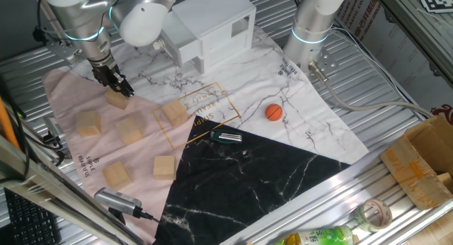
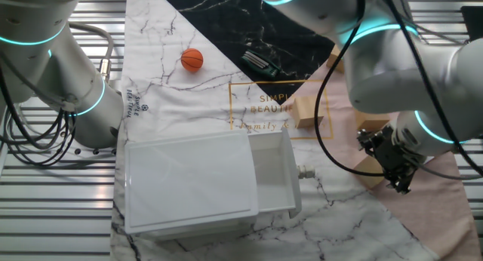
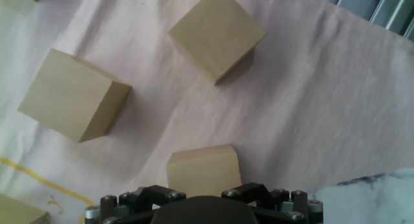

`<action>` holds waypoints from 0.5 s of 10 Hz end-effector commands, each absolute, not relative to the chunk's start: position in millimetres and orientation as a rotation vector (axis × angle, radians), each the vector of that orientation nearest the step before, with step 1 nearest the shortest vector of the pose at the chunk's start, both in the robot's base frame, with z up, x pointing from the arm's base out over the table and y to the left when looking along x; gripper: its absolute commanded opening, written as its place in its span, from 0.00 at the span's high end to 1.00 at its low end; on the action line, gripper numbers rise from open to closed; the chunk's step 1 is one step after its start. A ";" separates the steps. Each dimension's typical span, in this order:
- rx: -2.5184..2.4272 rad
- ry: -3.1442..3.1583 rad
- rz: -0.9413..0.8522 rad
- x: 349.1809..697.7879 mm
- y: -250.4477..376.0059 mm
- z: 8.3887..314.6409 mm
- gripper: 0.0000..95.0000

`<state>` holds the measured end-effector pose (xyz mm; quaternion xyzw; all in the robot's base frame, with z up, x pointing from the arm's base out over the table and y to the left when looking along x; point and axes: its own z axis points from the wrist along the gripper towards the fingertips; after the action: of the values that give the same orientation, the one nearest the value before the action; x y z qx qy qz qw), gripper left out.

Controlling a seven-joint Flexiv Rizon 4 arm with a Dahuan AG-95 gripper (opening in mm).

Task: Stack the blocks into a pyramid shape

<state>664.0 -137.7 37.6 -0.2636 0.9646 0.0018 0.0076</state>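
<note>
Six tan wooden blocks lie apart on the pink cloth, none stacked. My gripper (image 1: 119, 89) stands low over the far-left block (image 1: 118, 100), which rests on the cloth. In the hand view that block (image 3: 203, 171) sits between the jaws at the bottom edge, and the fingertips are hidden. In the other fixed view my gripper (image 2: 394, 169) covers part of the same block (image 2: 367, 173). The other blocks are at the left (image 1: 88, 124), the middle (image 1: 129, 129), on the gold print (image 1: 174, 111), and at the front (image 1: 164, 166) and front left (image 1: 117, 175).
A white cabinet with an open drawer stands at the back. An orange ball (image 1: 274, 112) lies on the white marble sheet, and a small dark tool (image 1: 226, 137) by the black sheet. A second arm's base (image 1: 311, 32) is at the back right. A cardboard box (image 1: 425, 160) is at the right.
</note>
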 end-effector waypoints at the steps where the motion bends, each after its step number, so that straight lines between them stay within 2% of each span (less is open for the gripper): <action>1: -0.827 3.020 0.008 664.2 -137.0 36.4 0.00; 5: -0.835 3.012 0.002 666.1 -136.7 27.0 0.00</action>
<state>666.3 -137.4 26.4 -0.2667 0.9637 0.0000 0.0074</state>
